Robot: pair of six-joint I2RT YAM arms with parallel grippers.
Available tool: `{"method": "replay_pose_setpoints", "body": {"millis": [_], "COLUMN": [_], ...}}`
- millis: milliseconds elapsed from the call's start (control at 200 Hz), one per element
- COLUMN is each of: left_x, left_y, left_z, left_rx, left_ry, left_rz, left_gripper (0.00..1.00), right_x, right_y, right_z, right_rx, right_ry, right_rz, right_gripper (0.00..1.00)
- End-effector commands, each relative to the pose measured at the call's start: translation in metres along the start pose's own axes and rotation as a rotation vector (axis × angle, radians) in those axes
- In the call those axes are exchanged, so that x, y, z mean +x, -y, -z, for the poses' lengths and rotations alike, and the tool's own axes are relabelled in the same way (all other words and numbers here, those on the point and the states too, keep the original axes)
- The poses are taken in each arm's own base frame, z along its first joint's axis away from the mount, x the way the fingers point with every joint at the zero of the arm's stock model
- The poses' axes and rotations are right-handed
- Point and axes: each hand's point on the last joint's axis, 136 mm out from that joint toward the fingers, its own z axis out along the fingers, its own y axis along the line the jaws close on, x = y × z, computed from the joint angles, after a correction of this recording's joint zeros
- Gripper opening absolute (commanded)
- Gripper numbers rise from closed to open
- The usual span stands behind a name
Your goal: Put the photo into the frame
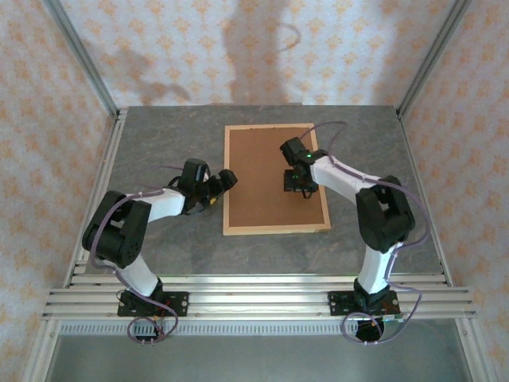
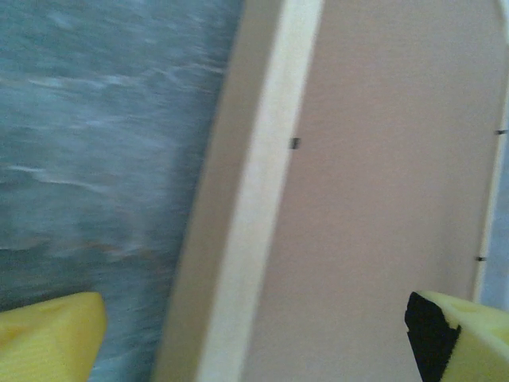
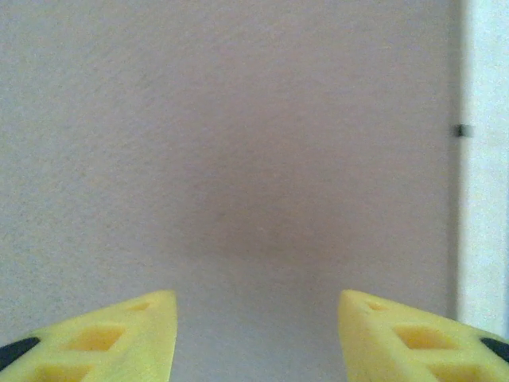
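The light wood frame (image 1: 274, 230) lies flat on the table, back up, with the brown backing board (image 1: 262, 175) set inside it. The photo is hidden. My left gripper (image 1: 225, 183) hovers open at the frame's left rail; in the left wrist view its yellow fingertips (image 2: 52, 338) straddle that rail (image 2: 262, 199) and the board (image 2: 382, 183). My right gripper (image 1: 299, 185) stands open over the board's right half, nothing between its fingers. The right wrist view has this gripper (image 3: 254, 318) close above the board (image 3: 238, 143), with the frame's rail (image 3: 485, 199) at the right.
Grey stone-patterned tabletop (image 1: 159, 135) surrounds the frame. Small black tabs (image 2: 294, 143) sit along the frame's inner edge. Metal posts and patterned walls enclose the table on three sides.
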Motion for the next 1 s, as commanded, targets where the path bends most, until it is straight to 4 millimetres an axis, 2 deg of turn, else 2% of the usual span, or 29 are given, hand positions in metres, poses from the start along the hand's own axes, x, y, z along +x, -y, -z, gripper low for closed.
{"method": "replay_pose_setpoints", "body": {"millis": [0, 115, 205, 340, 500, 716, 841, 996], "left_x": [-0.012, -0.022, -0.025, -0.021, -0.01, 0.006, 0.013, 0.017], "left_y": [-0.009, -0.011, -0.01, -0.011, -0.014, -0.014, -0.017, -0.027], "left_z": [0.022, 0.032, 0.033, 0.023, 0.012, -0.004, -0.011, -0.009], "left_rx": [-0.128, -0.201, -0.221, -0.231, -0.271, -0.289, -0.293, -0.318], "left_ry": [0.008, 0.021, 0.019, -0.027, -0.071, -0.124, -0.145, -0.154], "left_rz": [-0.124, -0.209, -0.24, -0.256, -0.304, -0.334, -0.33, -0.324], "left_gripper": [0.98, 0.98, 0.98, 0.95, 0.91, 0.84, 0.72, 0.57], "right_x": [-0.019, -0.026, -0.029, -0.031, -0.025, -0.006, 0.001, 0.012], "right_y": [0.035, 0.056, 0.07, 0.071, 0.076, 0.063, 0.057, 0.036], "right_z": [0.023, 0.024, 0.017, 0.007, -0.007, -0.028, -0.033, -0.034], "right_rx": [0.017, 0.016, 0.029, -0.06, -0.073, -0.152, -0.193, -0.305], "right_ry": [0.083, 0.085, 0.071, 0.043, 0.01, -0.062, -0.086, -0.128], "right_rz": [-0.103, -0.131, -0.138, -0.145, -0.163, -0.18, -0.196, -0.217], "right_gripper": [0.62, 0.65, 0.66, 0.66, 0.66, 0.64, 0.61, 0.54]}}
